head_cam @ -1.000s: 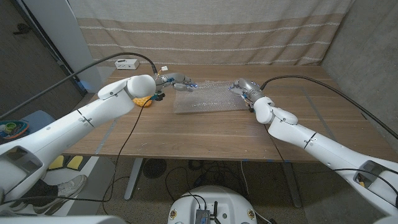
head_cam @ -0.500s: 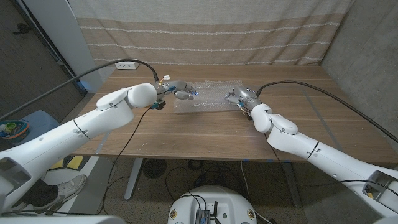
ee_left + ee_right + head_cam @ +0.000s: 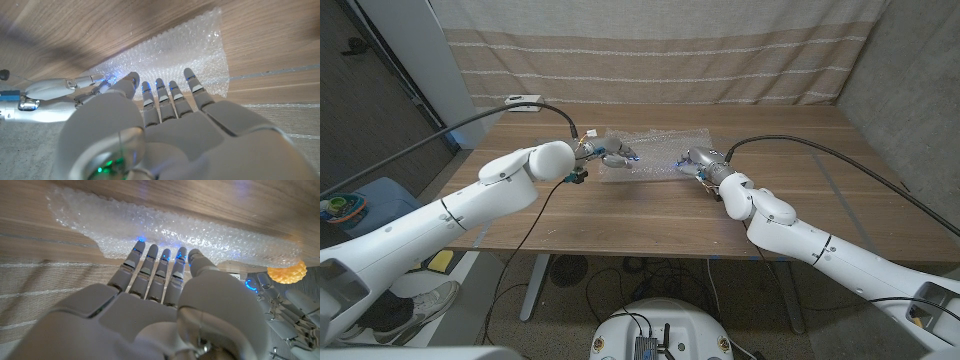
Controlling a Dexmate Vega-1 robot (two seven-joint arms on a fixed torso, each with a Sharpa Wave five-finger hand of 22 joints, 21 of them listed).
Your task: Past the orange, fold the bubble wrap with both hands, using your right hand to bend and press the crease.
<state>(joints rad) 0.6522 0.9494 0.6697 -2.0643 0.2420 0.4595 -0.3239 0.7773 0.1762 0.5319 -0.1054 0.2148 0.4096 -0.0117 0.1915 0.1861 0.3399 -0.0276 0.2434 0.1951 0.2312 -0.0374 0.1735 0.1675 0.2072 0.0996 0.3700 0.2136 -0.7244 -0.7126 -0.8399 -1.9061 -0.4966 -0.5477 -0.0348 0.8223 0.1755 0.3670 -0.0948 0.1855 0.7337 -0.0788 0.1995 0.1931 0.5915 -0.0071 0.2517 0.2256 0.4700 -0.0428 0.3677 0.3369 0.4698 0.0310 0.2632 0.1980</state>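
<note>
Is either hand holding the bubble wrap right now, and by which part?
Both hands are at the bubble wrap: the left hand at its left end, the right hand at its right end. Fingertips hover over the sheet, and neither hand is holding it.

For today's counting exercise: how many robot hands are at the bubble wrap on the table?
2. The left hand is at the left end of the bubble wrap; the right hand is at its right end.

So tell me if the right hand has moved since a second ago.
Yes. The right hand has drawn nearer the table's front edge, along the bubble wrap.
</note>
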